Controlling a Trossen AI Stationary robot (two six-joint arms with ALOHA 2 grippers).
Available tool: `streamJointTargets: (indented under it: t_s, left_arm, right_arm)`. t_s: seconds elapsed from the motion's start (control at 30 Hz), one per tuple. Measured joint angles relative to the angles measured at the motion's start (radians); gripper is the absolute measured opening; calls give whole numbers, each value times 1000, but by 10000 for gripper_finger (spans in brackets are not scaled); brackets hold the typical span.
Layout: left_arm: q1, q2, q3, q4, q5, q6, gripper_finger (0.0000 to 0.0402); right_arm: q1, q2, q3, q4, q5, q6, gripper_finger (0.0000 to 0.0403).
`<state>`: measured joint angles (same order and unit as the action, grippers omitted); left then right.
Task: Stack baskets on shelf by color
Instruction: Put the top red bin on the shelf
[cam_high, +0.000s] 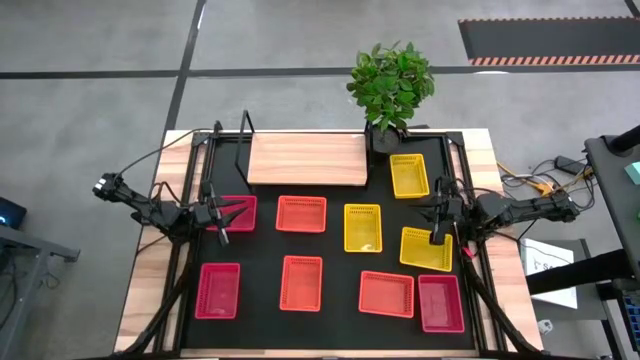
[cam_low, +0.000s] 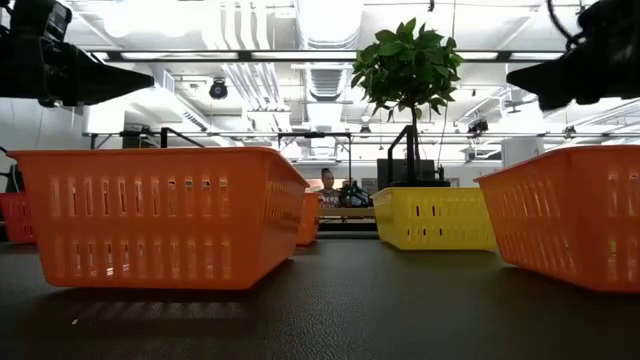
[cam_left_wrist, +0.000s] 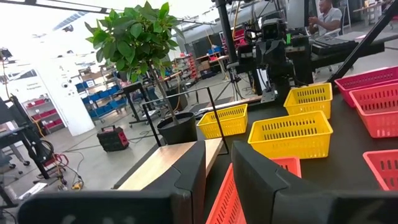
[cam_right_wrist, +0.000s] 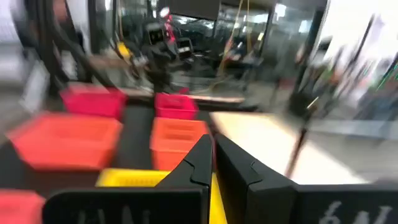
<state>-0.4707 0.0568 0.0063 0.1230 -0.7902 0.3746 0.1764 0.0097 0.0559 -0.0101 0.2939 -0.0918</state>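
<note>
The shelf (cam_high: 305, 158), a light-wood board with a black frame (cam_high: 245, 140) at its left end, lies at the table's far side. Nine baskets rest bottom-down on the black tabletop: three yellow (cam_high: 409, 175) (cam_high: 363, 227) (cam_high: 426, 249), three orange (cam_high: 301, 213) (cam_high: 301, 282) (cam_high: 386, 293) and three pink (cam_high: 237, 212) (cam_high: 218, 290) (cam_high: 441, 302). My left gripper (cam_high: 228, 215) (cam_left_wrist: 219, 149) hovers level over the far-left pink basket, open, with nothing between its fingers. At the table's right side my right gripper (cam_high: 437, 218) (cam_right_wrist: 213, 140) hovers level above the near yellow basket, shut and empty.
A potted plant (cam_high: 390, 85) stands at the far edge, just right of the shelf. Black frame rails (cam_high: 190, 250) (cam_high: 470, 260) run along both sides of the tabletop. Bare tabletop shows between the baskets. A person sits in the room beyond the table (cam_left_wrist: 323, 15).
</note>
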Motion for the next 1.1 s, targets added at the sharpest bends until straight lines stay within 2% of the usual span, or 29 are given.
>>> streamJointTargets:
  t_s: [0.1,0.23,0.33,0.53,0.63,0.73,0.87,1.1]
  left_arm:
    - [0,0,0,0,0,-1,63]
    - [0,0,0,1,4,-8,63]
    - [0,0,0,20,36,-121,63]
    - [0,1,0,82,60,-405,63]
    - [0,1,0,86,67,-516,63]
    - [0,2,0,99,106,-600,63]
    - [0,3,0,155,189,-631,63]
    - [0,2,0,306,191,-655,63]
  right_arm:
    - [0,0,0,0,-12,280,9]
    - [0,0,0,1,-6,470,9]
    - [0,0,0,0,-6,565,9]
    - [0,0,0,20,63,571,9]
    - [0,0,0,22,137,568,9]
    - [0,0,0,23,155,553,9]
    - [0,0,0,22,155,553,9]
    - [0,0,0,15,153,552,9]
